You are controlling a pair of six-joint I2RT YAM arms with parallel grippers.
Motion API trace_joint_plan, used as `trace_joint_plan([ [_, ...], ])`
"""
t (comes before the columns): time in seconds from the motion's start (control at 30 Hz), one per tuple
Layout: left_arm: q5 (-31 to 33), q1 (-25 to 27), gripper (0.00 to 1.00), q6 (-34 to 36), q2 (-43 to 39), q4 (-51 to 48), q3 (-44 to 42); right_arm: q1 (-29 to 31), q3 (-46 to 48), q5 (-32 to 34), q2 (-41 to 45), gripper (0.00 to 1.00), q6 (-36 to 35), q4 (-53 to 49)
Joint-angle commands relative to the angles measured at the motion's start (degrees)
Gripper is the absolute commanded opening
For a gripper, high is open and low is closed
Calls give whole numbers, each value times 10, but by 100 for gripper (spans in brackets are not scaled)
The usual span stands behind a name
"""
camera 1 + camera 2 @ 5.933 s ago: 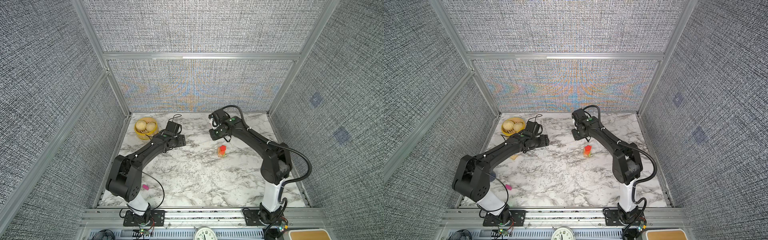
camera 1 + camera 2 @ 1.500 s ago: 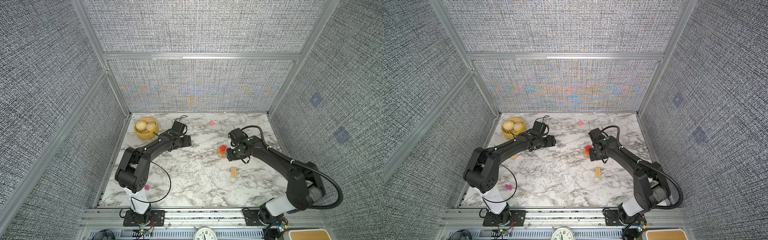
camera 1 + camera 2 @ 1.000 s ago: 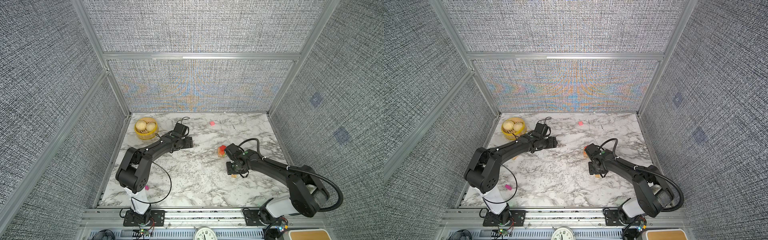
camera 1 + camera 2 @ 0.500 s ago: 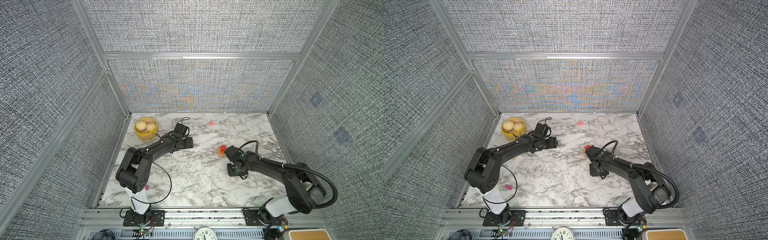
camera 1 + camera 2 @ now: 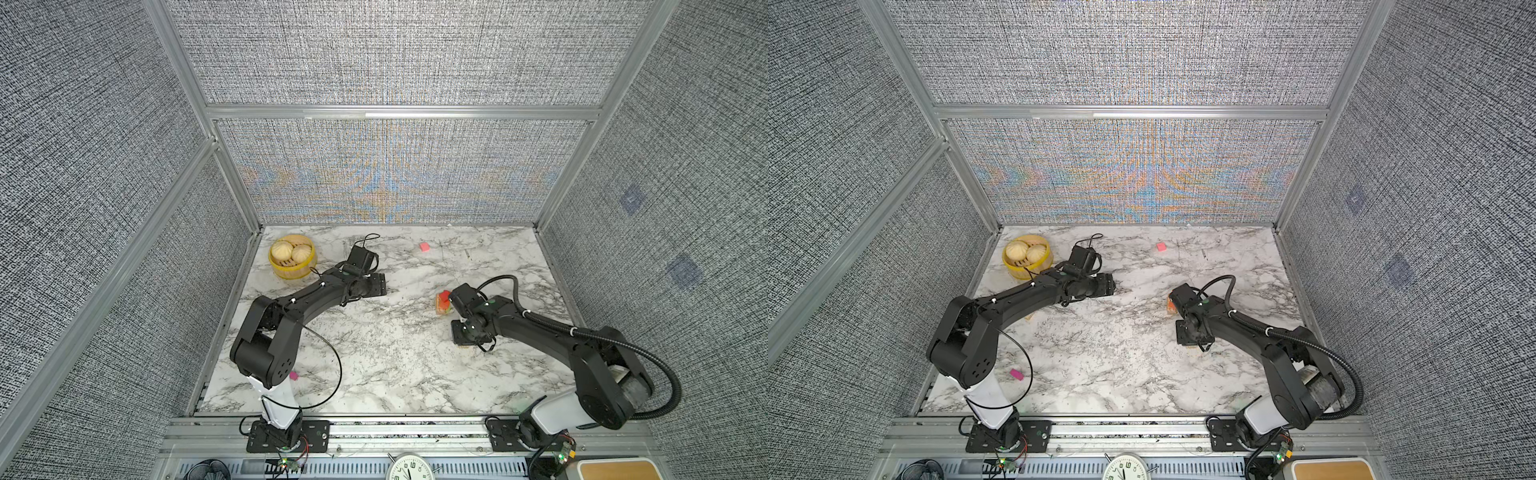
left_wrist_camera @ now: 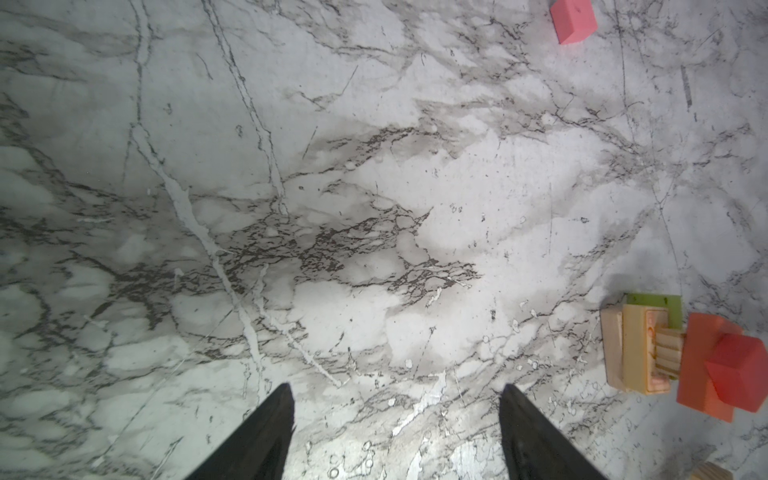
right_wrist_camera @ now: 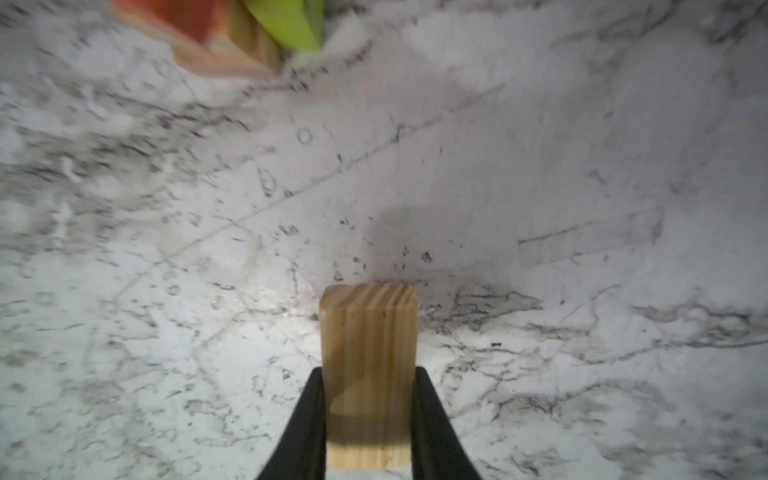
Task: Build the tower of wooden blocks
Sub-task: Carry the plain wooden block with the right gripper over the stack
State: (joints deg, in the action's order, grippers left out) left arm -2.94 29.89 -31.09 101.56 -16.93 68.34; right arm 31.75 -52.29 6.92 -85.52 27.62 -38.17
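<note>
1. The marble tabletop [image 5: 374,357] lay inside grey fabric walls [image 5: 395,62].
2. The left gripper [image 6: 395,388]: jaws stood wide, empty, above bare marble; the tower [image 6: 648,345] lay beyond one jaw.
3. The right gripper [image 7: 368,370]: jaws clasped a tan bar [image 7: 368,328]; the tower stood ahead of the tips.

Arms [image 5: 316,297]: 2. Steamer [image 5: 291,272]: 1; buns [image 5: 281,250] in it: 2. Tower [image 5: 443,302]: 1. Loose blocks: 4, namely pink cube [image 5: 424,247], 1; magenta block [image 5: 294,375], 1; tan bar [image 7: 368,374], 1; tan piece [image 5: 1029,317], half hidden, 1. Clock [image 5: 409,467]: 1.
</note>
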Motion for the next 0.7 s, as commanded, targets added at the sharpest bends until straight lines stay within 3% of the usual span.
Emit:
trace_joint_plan([
  [0.0, 7, 1, 79, 5, -1, -6, 11, -6, -42, -6, -2, 22, -34, -39],
  [0.33, 3, 1, 79, 3, 25, -14, 40, -51, -241, -33, -97, 22, -101, -100],
  [0.67, 8, 1, 79, 10, 44, -22, 58, -59, -354, -39, -191, 22, -128, -133],
])
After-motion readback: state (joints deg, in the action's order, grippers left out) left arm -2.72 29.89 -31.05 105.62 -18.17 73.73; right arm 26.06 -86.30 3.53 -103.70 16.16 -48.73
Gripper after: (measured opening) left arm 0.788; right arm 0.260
